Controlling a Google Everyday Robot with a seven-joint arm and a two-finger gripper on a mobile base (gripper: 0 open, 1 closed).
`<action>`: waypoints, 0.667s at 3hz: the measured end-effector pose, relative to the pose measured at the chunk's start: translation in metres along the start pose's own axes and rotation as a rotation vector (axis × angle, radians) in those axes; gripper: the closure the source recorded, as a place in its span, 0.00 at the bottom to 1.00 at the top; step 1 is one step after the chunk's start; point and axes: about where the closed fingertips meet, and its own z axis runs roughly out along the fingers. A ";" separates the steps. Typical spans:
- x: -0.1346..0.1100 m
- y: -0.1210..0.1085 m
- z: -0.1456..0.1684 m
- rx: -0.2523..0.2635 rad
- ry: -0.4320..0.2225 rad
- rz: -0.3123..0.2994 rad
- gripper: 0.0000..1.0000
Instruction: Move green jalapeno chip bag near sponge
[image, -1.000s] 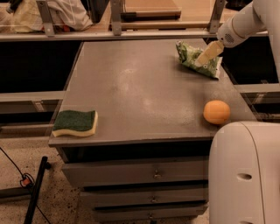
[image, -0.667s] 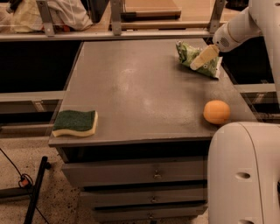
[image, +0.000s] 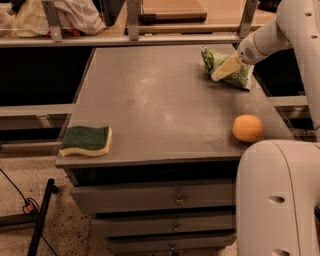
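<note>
The grey table (image: 160, 100) fills most of the view, its top dull and scuffed, with stacked drawer fronts (image: 150, 200) below its near edge. At the near right, the robot's white body (image: 277, 200) rises in front of the table's corner. Its 1 white arm (image: 295, 25) comes down from the upper right toward the far right part of the tabletop. Beyond the table's far edge runs a metal rail (image: 150, 40), and a pale bundle of cloth (image: 30, 22) lies behind it at the far left. The green jalapeno chip bag (image: 216, 57) lies crumpled on the far right of the table, close to the right edge. The gripper (image: 225, 69) is on top of the bag, its pale tip slanting across the foil toward the near left; whether it is spread or pinched shut I cannot tell. The sponge (image: 86, 140) sits flat at the near left corner, green side up, well apart from the bag. An orange fruit (image: 247, 128) rests near the right edge, between the bag and the robot's body.
</note>
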 end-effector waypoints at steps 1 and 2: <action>-0.001 -0.006 0.008 0.041 0.026 -0.016 0.41; -0.001 -0.011 0.009 0.088 0.049 -0.041 0.65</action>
